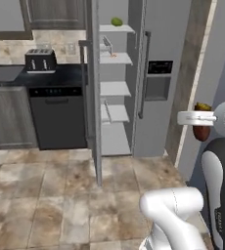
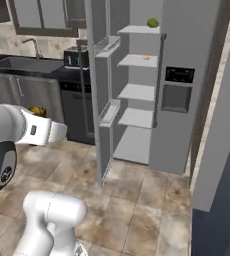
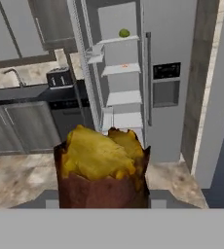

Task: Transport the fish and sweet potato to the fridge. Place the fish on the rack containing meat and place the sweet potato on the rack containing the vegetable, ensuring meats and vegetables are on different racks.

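The tool [image 3: 104, 202] is clenched on the sweet potato [image 3: 102, 168], which sits right in front of the hand camera: a reddish-brown skin below and a split, yellow flesh on top. In the left base view the sweet potato [image 1: 201, 128] hangs at the end of the white arm, in the air above the tiled floor [image 1: 46, 195], well apart from the fridge [image 1: 161, 73].

The fridge stands ahead with its left door [image 1: 93, 93] swung open, so its pale shelves show. A green vegetable [image 1: 116, 21] lies on the top shelf [image 1: 115, 28]. One tier lower, a small orange-pink piece of meat [image 2: 147, 58] lies on the second shelf [image 2: 135, 61]. To the left of the fridge a dark dishwasher [image 1: 58, 117] sits under a dark surface [image 1: 7, 74] that carries a toaster [image 1: 40, 59].
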